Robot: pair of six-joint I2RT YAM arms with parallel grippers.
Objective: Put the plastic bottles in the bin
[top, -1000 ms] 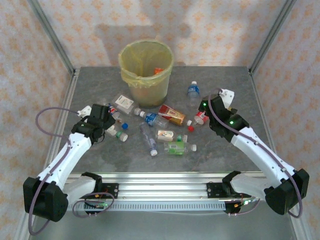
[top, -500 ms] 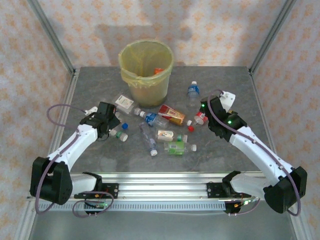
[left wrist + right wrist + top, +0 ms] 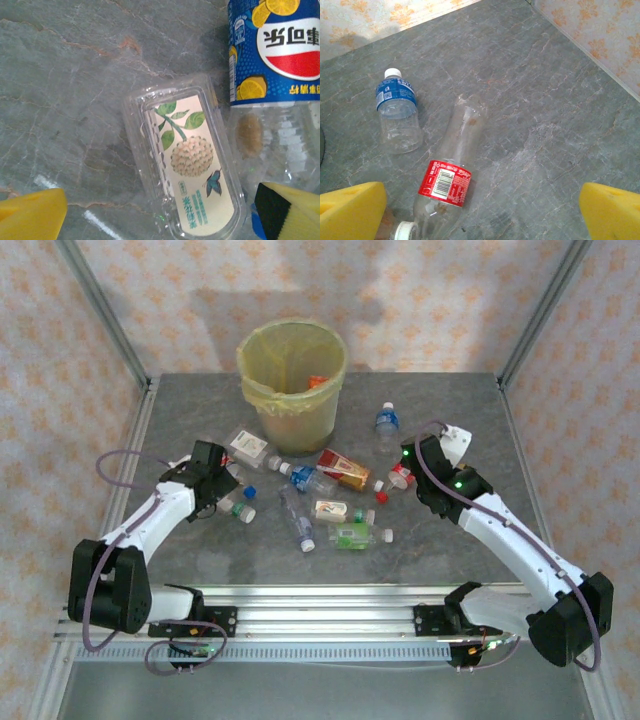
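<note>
Grey marbled table carries the bottles, strewn in front of the bin. Within the last second the left arm swung inward; the left end effector now sits spread wide astride a flat clear bottle. The right end effector, equally released, has barely moved above a red-labelled bottle. Only the left looks set to grasp; neither bottle is lifted.

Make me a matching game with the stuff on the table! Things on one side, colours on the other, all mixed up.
Things:
1. bin
2. flat bottle
3. barcode bottle
4. lemon-picture bottle

Colours:
A. blue label
B. yellow
C. red label
D. cream label

Pairs: 1-B, 2-D, 3-C, 4-A
</note>
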